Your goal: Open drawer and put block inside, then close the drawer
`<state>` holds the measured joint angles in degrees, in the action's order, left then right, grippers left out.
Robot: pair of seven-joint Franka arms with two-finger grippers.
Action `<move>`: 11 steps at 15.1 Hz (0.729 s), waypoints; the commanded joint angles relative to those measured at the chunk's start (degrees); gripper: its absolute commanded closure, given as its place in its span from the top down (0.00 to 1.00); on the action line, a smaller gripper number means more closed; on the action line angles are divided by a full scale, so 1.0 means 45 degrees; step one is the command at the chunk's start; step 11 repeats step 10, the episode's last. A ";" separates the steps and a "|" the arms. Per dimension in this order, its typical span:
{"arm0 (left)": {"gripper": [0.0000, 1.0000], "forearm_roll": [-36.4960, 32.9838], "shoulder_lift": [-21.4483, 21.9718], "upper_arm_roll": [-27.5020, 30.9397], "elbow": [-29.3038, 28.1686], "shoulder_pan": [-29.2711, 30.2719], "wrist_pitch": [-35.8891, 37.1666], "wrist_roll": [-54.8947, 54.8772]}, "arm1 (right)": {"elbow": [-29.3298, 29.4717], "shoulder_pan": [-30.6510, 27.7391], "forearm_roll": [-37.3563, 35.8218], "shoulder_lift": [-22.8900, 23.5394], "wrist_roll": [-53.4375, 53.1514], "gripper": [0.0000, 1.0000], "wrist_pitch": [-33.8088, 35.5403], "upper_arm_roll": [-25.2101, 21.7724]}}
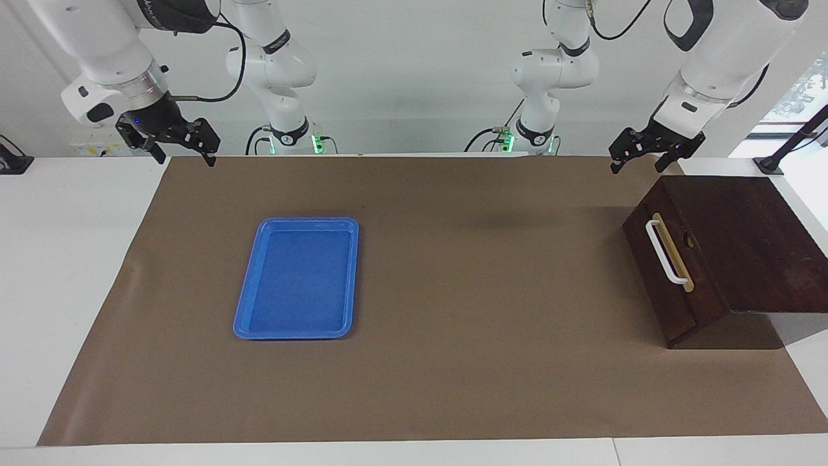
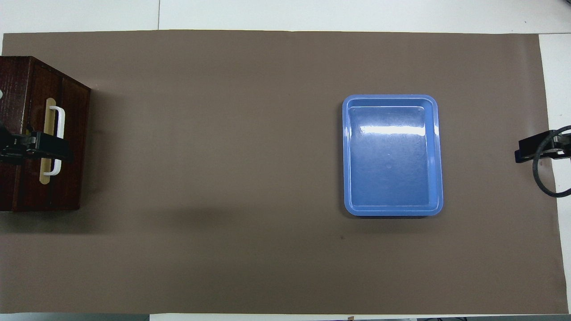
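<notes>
The drawer (image 1: pixel 702 278) is shut in the dark brown wooden box (image 1: pixel 757 239) at the left arm's end of the table; its white bar handle (image 1: pixel 666 254) faces the table's middle. The drawer also shows in the overhead view (image 2: pixel 71 142). My left gripper (image 1: pixel 638 167) is open and empty, up in the air over the box's edge nearest the robots; in the overhead view it (image 2: pixel 44 149) covers the handle. My right gripper (image 1: pixel 184 159) is open and empty, up in the air at the right arm's end. No yellow block is in view.
An empty blue plastic tray (image 1: pixel 297 278) lies on the brown mat (image 1: pixel 485 323) toward the right arm's end; it also shows in the overhead view (image 2: pixel 392 156). White table shows around the mat.
</notes>
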<state>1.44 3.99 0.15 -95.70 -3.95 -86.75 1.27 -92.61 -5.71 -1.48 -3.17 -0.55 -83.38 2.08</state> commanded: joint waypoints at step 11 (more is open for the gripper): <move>1.00 -0.0203 0.0226 -0.0053 -0.0296 -0.0078 -0.0253 -0.0125 | -0.0044 -0.0099 -0.0022 -0.0115 0.0142 1.00 -0.0104 0.0026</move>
